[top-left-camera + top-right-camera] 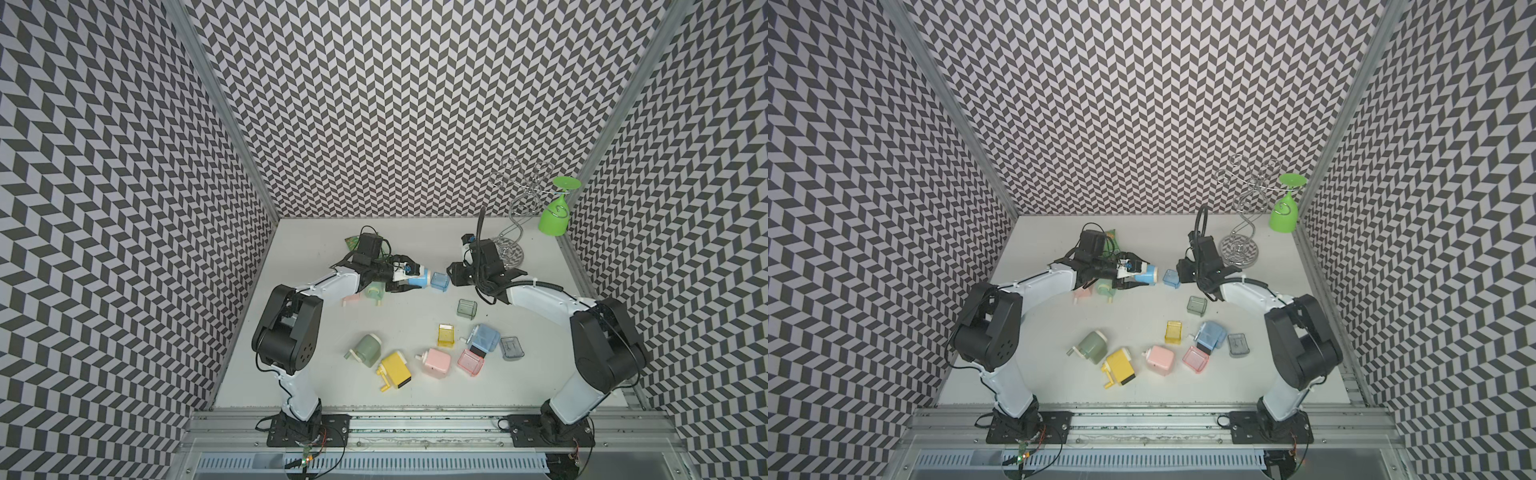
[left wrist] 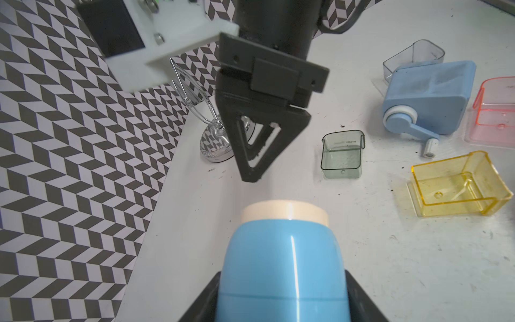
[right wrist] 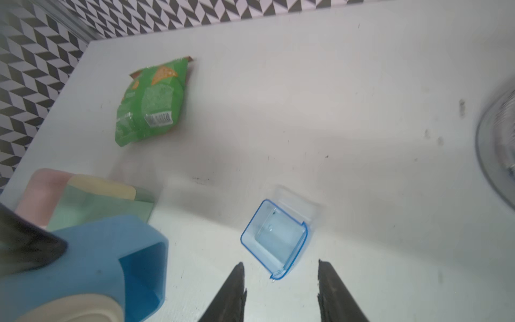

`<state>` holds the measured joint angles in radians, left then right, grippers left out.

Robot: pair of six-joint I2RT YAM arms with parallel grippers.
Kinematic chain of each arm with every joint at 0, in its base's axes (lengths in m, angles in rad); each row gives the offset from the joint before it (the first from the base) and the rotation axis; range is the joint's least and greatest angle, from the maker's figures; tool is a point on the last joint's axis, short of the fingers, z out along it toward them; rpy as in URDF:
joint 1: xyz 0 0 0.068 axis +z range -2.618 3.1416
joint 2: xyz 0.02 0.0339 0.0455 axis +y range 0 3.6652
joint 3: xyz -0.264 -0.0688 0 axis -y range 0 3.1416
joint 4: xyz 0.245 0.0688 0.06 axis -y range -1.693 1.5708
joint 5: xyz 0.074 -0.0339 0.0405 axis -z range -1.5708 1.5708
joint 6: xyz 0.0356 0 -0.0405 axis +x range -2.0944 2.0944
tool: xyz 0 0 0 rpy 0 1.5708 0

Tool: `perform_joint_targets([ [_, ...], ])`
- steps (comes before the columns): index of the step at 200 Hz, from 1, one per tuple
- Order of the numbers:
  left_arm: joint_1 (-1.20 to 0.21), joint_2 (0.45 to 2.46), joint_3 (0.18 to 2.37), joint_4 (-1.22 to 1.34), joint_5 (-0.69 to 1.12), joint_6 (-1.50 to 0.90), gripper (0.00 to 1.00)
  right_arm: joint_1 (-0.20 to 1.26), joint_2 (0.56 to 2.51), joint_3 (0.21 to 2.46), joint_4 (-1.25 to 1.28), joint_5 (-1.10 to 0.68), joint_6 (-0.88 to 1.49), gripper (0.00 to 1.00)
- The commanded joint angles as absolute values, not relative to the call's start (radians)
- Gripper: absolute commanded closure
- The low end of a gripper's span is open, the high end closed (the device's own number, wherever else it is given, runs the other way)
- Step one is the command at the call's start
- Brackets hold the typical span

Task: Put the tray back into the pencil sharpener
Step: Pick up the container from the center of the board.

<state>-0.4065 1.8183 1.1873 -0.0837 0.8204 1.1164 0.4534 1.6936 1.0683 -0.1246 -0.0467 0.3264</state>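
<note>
Sharpener (image 2: 281, 259), blue, is clamped in left gripper (image 1: 409, 276), slot toward right gripper (image 3: 280, 264), whose jaws stand apart, empty. Blue tray (image 3: 274, 237) lies just ahead of its tips. Five loose trays (image 1: 445, 336), seven sharpeners (image 1: 397, 370) in all.

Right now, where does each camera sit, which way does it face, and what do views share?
Both top views: high at the front, looking down on the table; both arms show, left hand gripping the blue sharpener, right hand open.
Left wrist: on the left arm, facing past the sharpener toward the right hand; own fingers show.
Right wrist: on the right arm, facing down at the blue tray; own fingers show.
Shared: all show the sharpener.
</note>
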Motion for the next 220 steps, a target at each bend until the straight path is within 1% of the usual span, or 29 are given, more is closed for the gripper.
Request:
perform_joint_targets([
  [1,-0.42,1.834,1.178,-0.042,0.771,1.105,0.95,0.47,1.733,1.078,-0.123,0.059,0.477,0.57],
  [50,-0.42,1.837,1.183,-0.062,0.733,1.09,0.95,0.486,1.811,1.117,-0.141,0.048,0.522,0.53],
  [100,-0.417,1.867,1.187,-0.082,0.738,1.065,0.9,0.486,1.888,1.156,-0.133,0.009,0.529,0.54],
  [126,-0.41,1.892,1.197,-0.093,0.777,1.063,0.87,0.486,1.901,1.164,-0.131,0.01,0.535,0.55],
  [160,-0.405,1.927,1.215,-0.114,0.812,1.064,0.81,0.486,1.914,1.183,-0.137,0.012,0.531,0.58],
  [197,-0.401,1.95,1.232,-0.139,0.828,1.078,0.71,0.486,1.946,1.221,-0.167,0.024,0.515,0.62],
  [220,-0.402,1.954,1.239,-0.143,0.802,1.083,0.61,0.486,1.959,1.241,-0.19,0.049,0.504,0.64],
])
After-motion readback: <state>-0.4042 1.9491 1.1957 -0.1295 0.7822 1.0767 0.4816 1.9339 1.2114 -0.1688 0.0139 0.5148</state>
